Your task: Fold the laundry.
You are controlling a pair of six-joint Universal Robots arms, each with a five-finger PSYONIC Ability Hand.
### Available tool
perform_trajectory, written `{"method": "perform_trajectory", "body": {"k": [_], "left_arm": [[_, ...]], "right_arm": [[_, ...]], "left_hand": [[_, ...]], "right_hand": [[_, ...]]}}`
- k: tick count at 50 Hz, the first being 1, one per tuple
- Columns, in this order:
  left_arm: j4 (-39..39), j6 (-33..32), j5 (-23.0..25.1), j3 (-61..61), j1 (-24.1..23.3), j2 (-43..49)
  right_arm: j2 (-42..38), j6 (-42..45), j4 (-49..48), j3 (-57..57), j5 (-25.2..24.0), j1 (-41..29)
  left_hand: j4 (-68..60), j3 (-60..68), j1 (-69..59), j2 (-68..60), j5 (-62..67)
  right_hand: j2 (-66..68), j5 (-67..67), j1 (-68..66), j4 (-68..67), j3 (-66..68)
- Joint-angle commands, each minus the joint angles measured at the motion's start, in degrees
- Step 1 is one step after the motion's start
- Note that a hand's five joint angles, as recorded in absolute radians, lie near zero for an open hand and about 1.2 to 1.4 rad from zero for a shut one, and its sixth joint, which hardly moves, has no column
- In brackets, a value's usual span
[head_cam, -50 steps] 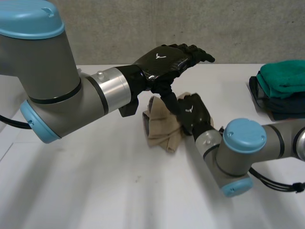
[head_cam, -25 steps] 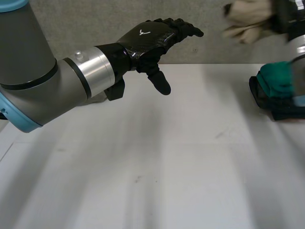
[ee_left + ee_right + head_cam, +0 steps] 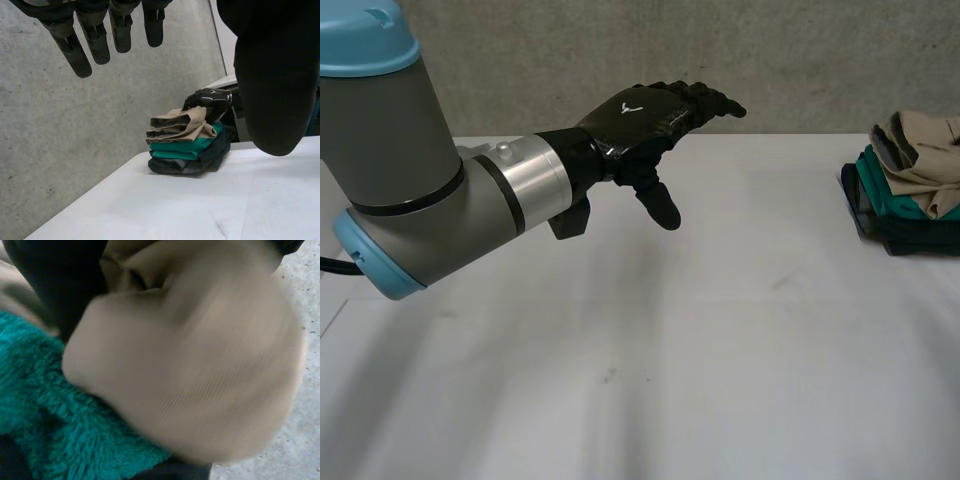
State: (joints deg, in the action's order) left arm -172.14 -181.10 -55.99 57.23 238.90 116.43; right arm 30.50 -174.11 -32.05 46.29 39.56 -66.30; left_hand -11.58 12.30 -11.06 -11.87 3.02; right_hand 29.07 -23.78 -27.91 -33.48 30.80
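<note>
A folded beige cloth (image 3: 920,150) lies on top of a stack with a teal cloth (image 3: 892,190) and a dark cloth (image 3: 910,235) at the table's right edge. In the left wrist view the beige cloth (image 3: 182,125) tops that pile, and my right hand (image 3: 210,97) rests against its far side. The right wrist view has the beige cloth (image 3: 190,360) close under my right hand (image 3: 55,285), with the teal cloth (image 3: 35,400) beneath it. My left hand (image 3: 655,115) hovers open above the table's middle and holds nothing, its fingers (image 3: 80,47) straight.
The white table (image 3: 720,350) runs up to a grey concrete wall (image 3: 620,50) at its back. My left arm (image 3: 410,200) reaches in over the table's left part.
The beige cloth has left the table's middle: my right hand lifted it, swung it to the right and set it on the stack. My left hand has stayed open in about the same place.
</note>
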Motion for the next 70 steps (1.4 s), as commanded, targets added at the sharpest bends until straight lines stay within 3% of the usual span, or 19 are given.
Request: {"method": "perform_trajectory", "body": {"k": [1,6,12,19,27,30,36,41,45,50,54,56,62,70], "left_arm": [[0.05,0.22,-0.08,-0.02,-0.28,-0.15],[0.05,0.22,-0.08,0.07,-1.24,-0.59],[0.14,0.22,-0.08,0.16,-2.39,-1.03],[-0.04,1.27,-0.17,-0.02,-3.00,-3.40],[-4.43,6.63,-4.29,-2.04,-2.48,-7.00],[-6.45,8.65,-9.11,-2.91,-2.21,-8.67],[-6.81,7.96,-17.74,-4.94,0.33,-9.99],[-3.04,4.45,-20.82,-5.03,8.85,-9.91],[0.49,-3.01,-22.40,-4.24,14.92,-8.42],[-1.26,-15.04,-24.25,-3.35,21.59,0.44],[-6.95,-20.50,-22.85,-4.49,24.76,8.95],[-9.34,-21.13,-21.45,-5.37,25.73,12.05],[-15.68,-20.96,-10.02,-12.22,30.57,25.32],[-15.95,-21.22,-9.48,-27.86,31.98,41.67]], "right_arm": [[8.15,-0.18,-2.49,5.99,12.96,-0.15],[16.07,0.17,-1.35,11.89,20.46,0.20],[27.13,0.61,2.68,21.72,21.26,3.01],[35.85,3.94,13.32,23.50,23.10,6.53],[42.53,13.35,16.15,23.06,34.52,5.92],[46.57,13.62,16.06,23.41,36.81,0.66],[50.36,14.58,14.83,28.06,33.57,-13.40],[50.45,16.51,14.30,34.65,29.26,-22.11],[49.84,20.11,14.30,41.50,28.99,-25.72],[48.00,25.39,14.03,48.28,29.17,-28.27],[44.14,30.13,14.21,51.97,29.43,-32.74],[43.07,30.93,14.30,52.68,29.52,-33.54],[42.01,31.02,14.30,55.22,30.22,-33.63],[41.49,30.84,13.77,56.98,30.22,-33.63]], "left_hand": [[-1.50,0.78,-2.01,-1.21,0.05],[-1.50,0.78,-2.01,-1.21,0.05],[-1.50,0.78,-2.01,-1.21,0.05],[-1.67,0.95,-2.18,-1.38,0.22],[-2.34,1.62,-2.85,-2.05,0.89],[-3.85,3.13,-4.36,-3.56,2.40],[-5.86,5.14,-6.38,-5.57,4.41],[-8.56,7.84,-9.08,-8.27,7.12],[-7.55,6.84,-8.07,-7.27,6.11],[-4.04,3.32,-4.55,-3.75,2.59],[-3.52,2.80,-4.04,-3.23,2.07],[-3.52,2.80,-4.03,-3.23,2.07],[-4.19,3.47,-4.70,-3.90,2.74],[-6.21,5.49,-6.72,-5.92,4.76]], "right_hand": [[-19.07,23.78,17.91,23.48,-20.80],[-19.07,23.78,17.91,23.48,-20.80],[-19.07,23.78,17.91,23.48,-20.80],[-19.07,23.78,17.91,23.48,-20.80],[-19.07,23.78,17.91,23.48,-20.80],[-19.07,23.78,17.91,23.48,-20.80],[-19.07,23.78,17.91,23.48,-20.80],[-19.07,23.78,17.91,23.48,-20.80],[-19.07,23.78,17.91,23.48,-20.80],[-19.07,23.78,17.91,23.48,-20.80],[-19.07,23.78,17.91,23.48,-20.80],[-19.07,23.78,17.91,23.48,-20.80],[-19.07,23.78,17.91,23.48,-20.80],[-19.07,23.78,17.91,23.48,-20.80]]}}
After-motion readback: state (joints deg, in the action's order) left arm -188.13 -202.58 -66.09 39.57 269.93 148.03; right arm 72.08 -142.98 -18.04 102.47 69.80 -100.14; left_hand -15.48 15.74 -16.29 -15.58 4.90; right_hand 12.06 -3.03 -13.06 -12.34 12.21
